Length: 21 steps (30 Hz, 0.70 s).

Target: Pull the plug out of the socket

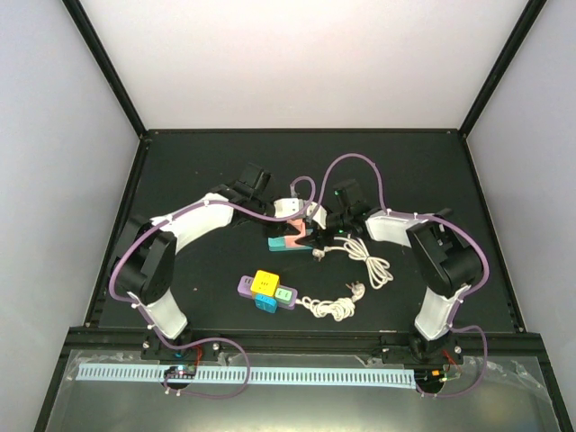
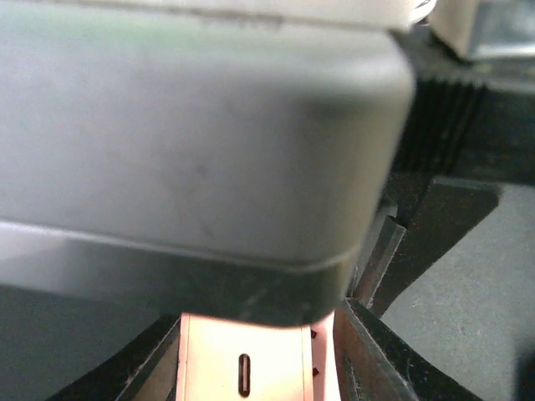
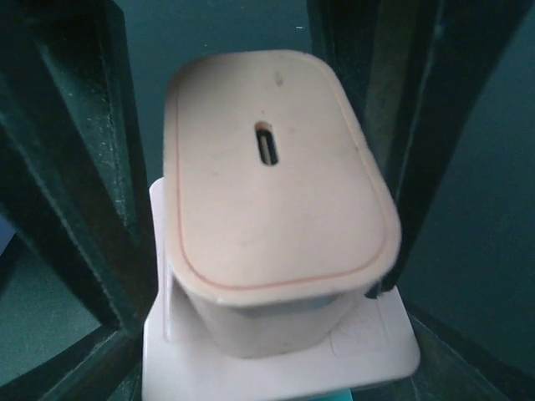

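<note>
1. the left gripper (image 1: 277,211) reaches in from the left toward the middle of the dark table (image 1: 198,297). in its wrist view, its fingers (image 2: 355,359) sit tight against both sides of a pale pink face with a small slot, so it seems to be pinching the plug (image 1: 290,238).
2. nearer the arm bases, a second cube block (image 1: 266,290) in purple, yellow and blue lies apart from the arms.
3. the socket, pink and teal, sits mid-table between the two grippers.
4. the plug (image 3: 276,192), a white rounded block with one slot in its top, is seated on the socket's pale face.
5. the right gripper (image 1: 321,220) is at the socket, with its fingers (image 3: 92,192) at both sides.
6. a loose white cable (image 1: 371,261) lies to the right, and another (image 1: 328,308) lies beside the second cube block.
</note>
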Each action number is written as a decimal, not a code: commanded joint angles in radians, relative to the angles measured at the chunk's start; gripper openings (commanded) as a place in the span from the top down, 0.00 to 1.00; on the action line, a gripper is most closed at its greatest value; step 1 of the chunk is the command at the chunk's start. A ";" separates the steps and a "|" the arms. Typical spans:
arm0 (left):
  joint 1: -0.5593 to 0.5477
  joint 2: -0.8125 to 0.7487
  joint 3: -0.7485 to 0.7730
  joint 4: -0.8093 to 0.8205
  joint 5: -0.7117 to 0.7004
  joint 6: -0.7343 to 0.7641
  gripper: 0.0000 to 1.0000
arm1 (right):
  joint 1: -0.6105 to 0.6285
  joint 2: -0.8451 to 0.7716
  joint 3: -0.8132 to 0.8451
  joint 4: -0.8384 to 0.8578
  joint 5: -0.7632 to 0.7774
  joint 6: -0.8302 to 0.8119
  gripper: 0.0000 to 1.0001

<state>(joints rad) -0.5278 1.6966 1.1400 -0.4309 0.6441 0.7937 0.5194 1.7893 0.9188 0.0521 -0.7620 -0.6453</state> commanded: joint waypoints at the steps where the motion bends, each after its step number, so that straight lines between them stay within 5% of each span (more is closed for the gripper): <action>1: -0.008 -0.005 -0.004 0.003 -0.009 0.031 0.58 | 0.016 0.035 0.031 -0.009 0.016 -0.007 0.27; 11: -0.009 -0.044 -0.043 -0.006 -0.027 0.032 0.59 | 0.025 0.039 0.032 -0.009 0.030 -0.008 0.32; 21: -0.009 -0.057 -0.031 0.032 0.015 -0.020 0.79 | 0.031 0.042 0.032 -0.010 0.040 -0.011 0.47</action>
<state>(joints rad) -0.5278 1.6814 1.1038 -0.4114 0.6109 0.7898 0.5404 1.8202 0.9310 0.0357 -0.7410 -0.6487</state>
